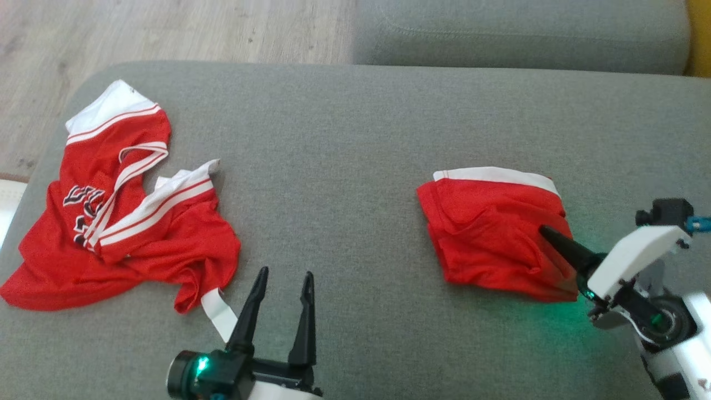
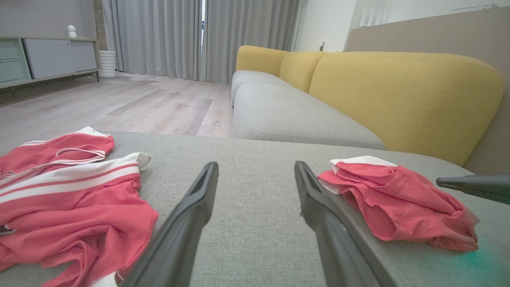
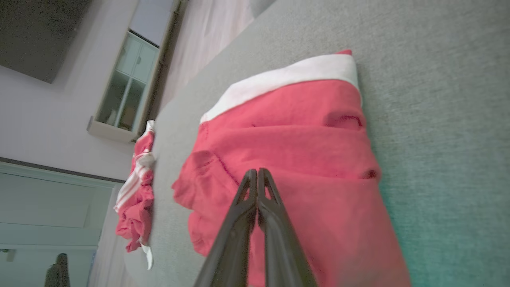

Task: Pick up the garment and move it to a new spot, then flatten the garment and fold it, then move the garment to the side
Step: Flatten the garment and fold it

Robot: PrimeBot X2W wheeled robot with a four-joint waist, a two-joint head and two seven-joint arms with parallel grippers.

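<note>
In the head view we see the folded garment [image 1: 489, 233], red with a white band along its far edge, lying on the grey cushion [image 1: 344, 139] toward our right. Our right gripper [image 1: 547, 230] has its fingers pressed together, tips over the garment's near right part. Our left gripper [image 1: 284, 273] stands spread and empty, near a crumpled red jersey [image 1: 111, 222] at the left.

From the left wrist, the folded garment [image 2: 398, 203] shows loose, layered edges.

From the right wrist, the closed fingers [image 3: 243, 215] lie over creased red cloth; we cannot tell whether they touch it.
</note>
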